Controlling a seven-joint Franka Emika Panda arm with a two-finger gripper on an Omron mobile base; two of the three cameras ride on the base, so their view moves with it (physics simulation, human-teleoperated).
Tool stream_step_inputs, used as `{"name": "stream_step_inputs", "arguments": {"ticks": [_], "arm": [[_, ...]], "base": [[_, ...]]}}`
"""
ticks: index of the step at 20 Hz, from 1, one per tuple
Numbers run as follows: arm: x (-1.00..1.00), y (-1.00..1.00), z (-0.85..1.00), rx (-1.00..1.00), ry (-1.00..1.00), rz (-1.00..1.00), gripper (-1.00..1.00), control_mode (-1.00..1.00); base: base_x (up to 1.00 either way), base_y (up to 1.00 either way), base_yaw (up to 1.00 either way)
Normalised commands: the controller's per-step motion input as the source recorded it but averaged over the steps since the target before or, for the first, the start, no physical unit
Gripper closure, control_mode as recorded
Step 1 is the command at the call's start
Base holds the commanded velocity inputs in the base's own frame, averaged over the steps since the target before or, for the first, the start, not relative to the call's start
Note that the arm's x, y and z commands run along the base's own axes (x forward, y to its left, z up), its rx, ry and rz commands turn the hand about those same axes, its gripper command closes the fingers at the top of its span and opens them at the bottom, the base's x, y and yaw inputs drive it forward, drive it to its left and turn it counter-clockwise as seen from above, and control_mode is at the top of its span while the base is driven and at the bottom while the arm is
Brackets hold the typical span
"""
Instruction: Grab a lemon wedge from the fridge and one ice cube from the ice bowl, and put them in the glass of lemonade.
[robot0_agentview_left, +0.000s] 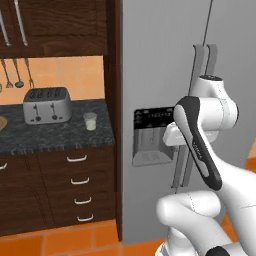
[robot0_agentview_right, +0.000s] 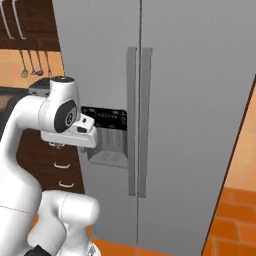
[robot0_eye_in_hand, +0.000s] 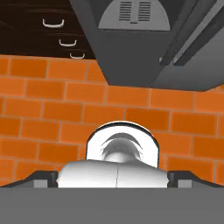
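Matt grey, seemingly metal fridge; dark wood cupboards

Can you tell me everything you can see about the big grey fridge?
The fridge is tall, grey and smooth, like metal. It has two doors, both shut, with two long upright handles side by side in the middle. The left door has a black panel with a hollow below it for drinks. The fridge stands on the orange floor, right beside the dark wooden cupboards. The robot's arm is in front of it.
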Motion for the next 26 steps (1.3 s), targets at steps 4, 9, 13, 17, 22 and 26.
{"name": "stream_step_inputs", "arguments": {"ticks": [4, 9, 13, 17, 22, 26], "arm": [[0.0, 0.0, 0.0, 0.0, 0.0, 0.0, -1.0, 1.0], [0.0, 0.0, 0.0, 0.0, 0.0, 0.0, -1.0, 1.0], [0.0, 0.0, 0.0, 0.0, 0.0, 0.0, -1.0, 1.0], [0.0, 0.0, 0.0, 0.0, 0.0, 0.0, -1.0, 1.0], [0.0, 0.0, 0.0, 0.0, 0.0, 0.0, -1.0, 1.0], [0.0, 0.0, 0.0, 0.0, 0.0, 0.0, -1.0, 1.0]], "base": [[0.19, 1.0, -0.01], [0.6, 1.0, 0.0], [0.67, 0.95, 0.0], [0.74, 0.57, 0.0], [0.76, 0.22, 0.0], [0.71, 0.09, 0.0]]}}
